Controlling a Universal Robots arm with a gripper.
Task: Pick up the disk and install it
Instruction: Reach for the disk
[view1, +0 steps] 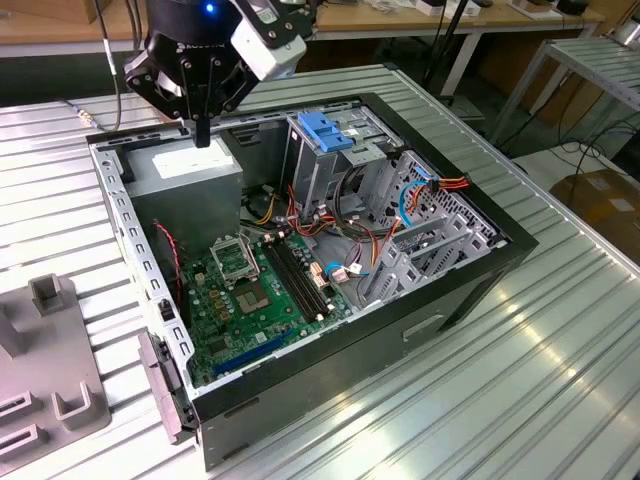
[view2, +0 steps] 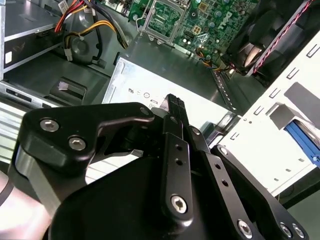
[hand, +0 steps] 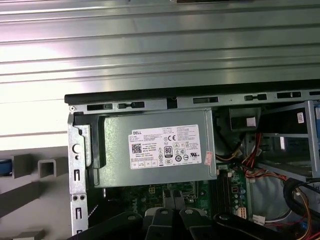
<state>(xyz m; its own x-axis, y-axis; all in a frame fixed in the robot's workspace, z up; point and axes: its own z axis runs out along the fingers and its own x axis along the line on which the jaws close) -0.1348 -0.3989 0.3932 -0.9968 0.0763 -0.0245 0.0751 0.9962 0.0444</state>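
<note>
Ribbed metal table (view1: 520, 380) carries an open computer case (view1: 330, 385); over its grey box (view1: 195, 185) the gripper (view1: 203, 140) hangs pressed together.

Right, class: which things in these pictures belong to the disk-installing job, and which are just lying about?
Job in hand: gripper, shut, above the grey box; drive cage with blue latch, probably the install spot.
Lying about: grey box; motherboard; grey fixture on the table; cardboard box.

gripper (view1: 203, 135) | over grey metal box (view1: 190, 190) | open computer case (view1: 450, 300) | jaws apparently closed
</note>
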